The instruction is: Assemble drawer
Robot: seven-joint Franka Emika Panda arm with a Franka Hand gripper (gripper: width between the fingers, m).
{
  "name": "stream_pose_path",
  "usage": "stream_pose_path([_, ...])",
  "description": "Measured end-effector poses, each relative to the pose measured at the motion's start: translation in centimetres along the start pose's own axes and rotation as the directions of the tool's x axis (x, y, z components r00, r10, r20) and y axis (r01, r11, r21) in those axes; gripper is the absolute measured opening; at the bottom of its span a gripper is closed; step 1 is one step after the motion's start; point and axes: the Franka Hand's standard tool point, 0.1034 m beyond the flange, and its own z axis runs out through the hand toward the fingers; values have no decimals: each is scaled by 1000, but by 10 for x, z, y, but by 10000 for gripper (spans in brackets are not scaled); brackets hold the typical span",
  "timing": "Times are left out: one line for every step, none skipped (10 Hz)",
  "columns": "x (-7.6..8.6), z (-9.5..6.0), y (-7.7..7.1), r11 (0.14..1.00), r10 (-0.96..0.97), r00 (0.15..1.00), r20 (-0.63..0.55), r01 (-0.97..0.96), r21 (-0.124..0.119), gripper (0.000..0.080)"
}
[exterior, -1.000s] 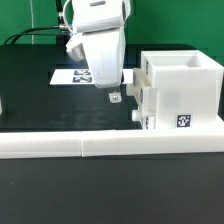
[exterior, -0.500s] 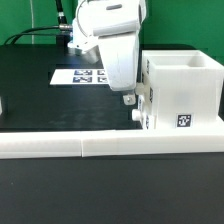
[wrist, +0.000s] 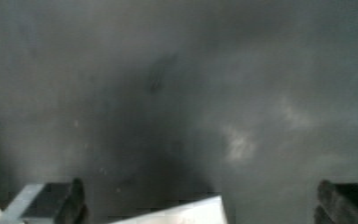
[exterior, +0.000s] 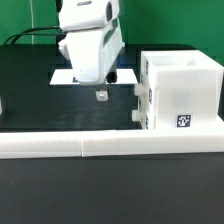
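The white plastic cube-like drawer housing (exterior: 178,92) stands on the black desk (exterior: 40,105), at the exterior view's right, touching the long low white bar (exterior: 110,146) that borders the desk's near edge. 1 black-and-white square tag (exterior: 183,122) shows on the housing's near face. On the side of the housing that faces the arm, stepped white parts with a small knob (exterior: 137,114) protrude; they appear to be trays seated in the housing, but how deep they sit cannot be told. The top of the housing is open.

The white two-finger gripper (exterior: 100,95) hangs over bare desk, well apart from the housing, toward the exterior view's left of it. The marker board (exterior: 62,76) lies behind the arm, partly hidden by it.

Jaw state: the wrist view shows both dark fingertips (wrist: 59,200) set wide apart near the picture's edges, with nothing between them. The jaws are wide and hold no part.

Progress judgement: the assembly looks near its end, since no loose tray is visible on the desk. What probably remains is to check that the trays are fully seated, and to push them home if not.
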Motion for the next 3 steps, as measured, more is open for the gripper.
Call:
stream_pose_path([0,1,0,1000,0,1000,0,0,5,649])
stream_pose_path([0,1,0,1000,1,1000,0,-1,5,649])
stream_pose_path([0,2,0,1000,1,1000,0,-1,6,649])
